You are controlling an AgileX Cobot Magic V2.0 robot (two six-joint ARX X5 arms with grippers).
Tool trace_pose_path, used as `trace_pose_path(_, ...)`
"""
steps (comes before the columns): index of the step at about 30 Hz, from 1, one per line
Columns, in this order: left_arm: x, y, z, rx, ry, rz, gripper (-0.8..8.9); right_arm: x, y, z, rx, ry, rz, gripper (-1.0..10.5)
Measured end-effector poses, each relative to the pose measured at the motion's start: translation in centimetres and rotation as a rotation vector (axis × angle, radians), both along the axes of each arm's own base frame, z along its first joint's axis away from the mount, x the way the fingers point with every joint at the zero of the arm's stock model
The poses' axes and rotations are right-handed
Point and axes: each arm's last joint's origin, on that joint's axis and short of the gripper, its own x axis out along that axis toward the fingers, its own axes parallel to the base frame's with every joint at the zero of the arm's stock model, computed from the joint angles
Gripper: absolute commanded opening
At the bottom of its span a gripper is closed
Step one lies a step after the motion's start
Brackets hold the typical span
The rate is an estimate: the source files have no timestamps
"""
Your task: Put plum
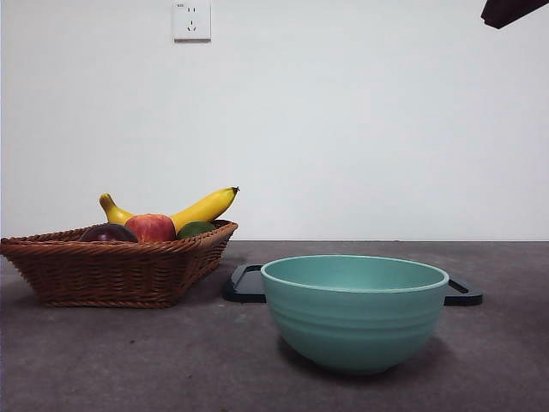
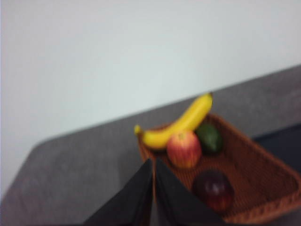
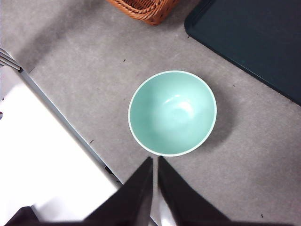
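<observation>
We judge the left gripper point(image 2: 154, 188), jaws together, may grab the apple point(image 2: 184, 149) at the plum's point(image 2: 213, 189) eleven o'clock; the blurry view hides the gap between them.

The plum point(image 1: 108, 233) lies in the basket point(image 1: 111, 273), left of the bowl point(image 1: 354, 313).

both claws point(image 2: 154, 188) point(image 3: 155, 188) are black (tapered, pointed).
</observation>
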Motion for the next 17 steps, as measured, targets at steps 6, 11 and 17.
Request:
trace_pose_path(6,-0.1,0.1,-4.0,-0.041,0.056,0.035,0.07,0.0,0.0,0.0,0.0,0.0,0.0,0.1)
trace_pose_path(11,-0.3,0.2,-5.3,-0.054,0.068,0.06,0.07,0.0,0.0,0.0,0.0,0.0,0.0,0.1)
trace_pose_path(17,-0.2,0.2,-7.2,-0.06,0.137,0.086,0.07,0.0,0.0,0.0,0.0,0.0,0.0,0.1)
